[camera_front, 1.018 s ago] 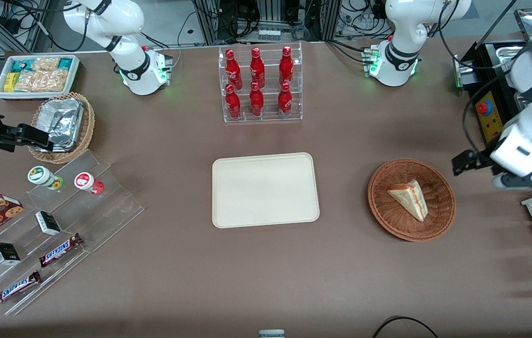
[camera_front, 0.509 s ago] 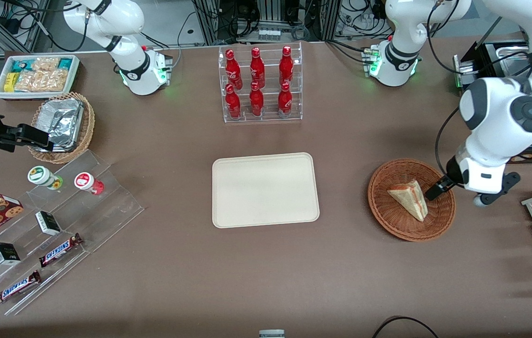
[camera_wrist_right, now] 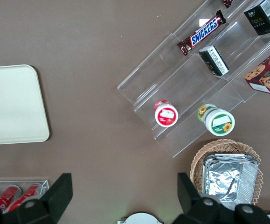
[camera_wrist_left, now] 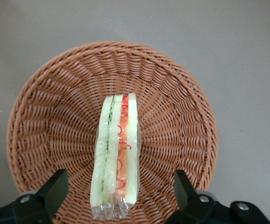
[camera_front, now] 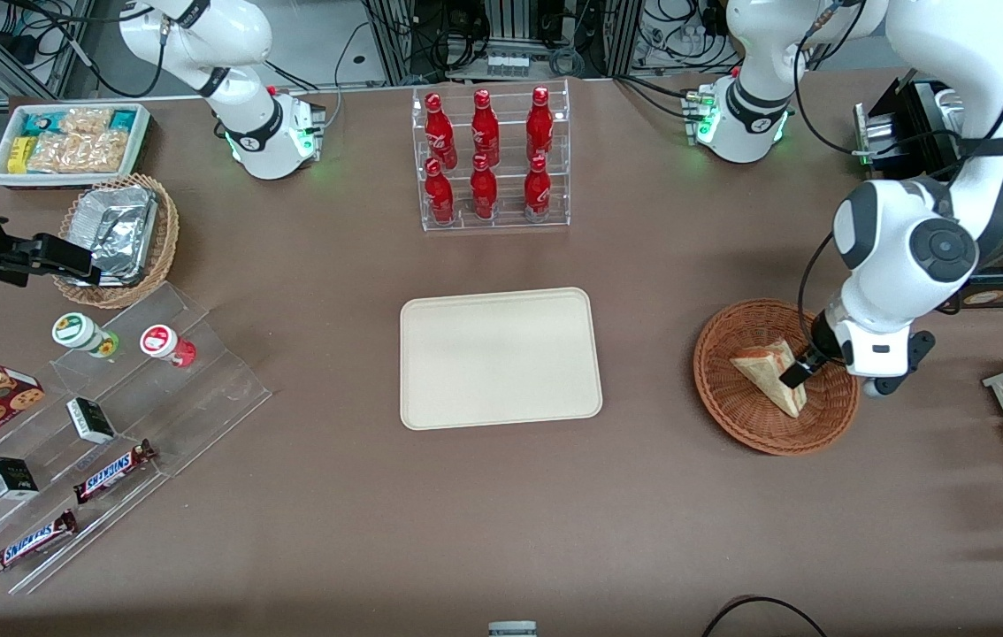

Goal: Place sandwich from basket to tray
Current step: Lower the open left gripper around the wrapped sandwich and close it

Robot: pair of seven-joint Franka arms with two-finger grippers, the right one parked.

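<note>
While the black two-finger gripper (camera_front: 792,376) on the white left arm hangs right over the basket, its fingers (camera_wrist_left: 55,189) are spread wide apart, one on each side of the sandwich, and in the wrist view there's clear gap between each finger and the bread, so nothing is grabbed.

That small triangular wedge of pale white bread with red and green filling, the sandwich (camera_wrist_left: 116,158), sits on edge in clear wrap with its layered cut side facing up at the wrist camera. It's lying inside the round, shallow, reddish-brown woven wicker basket (camera_front: 731,416), roughly in the middle of the weave, and one gripper finger overlaps its edge in the front view.

Moving out from there, the flat cream-coloured rectangular tray with rounded corners (camera_front: 500,357) lies beside the basket, well apart from it, toward the parked arm's end of the table.

Farther from the front camera than the tray stands a clear acrylic rack of six red bottles (camera_front: 489,159). Way over at the parked arm's end there's a lighter tan wicker basket holding a crumpled foil container (camera_front: 117,232), plus clear acrylic steps with a couple of Snickers bars (camera_front: 111,471).
</note>
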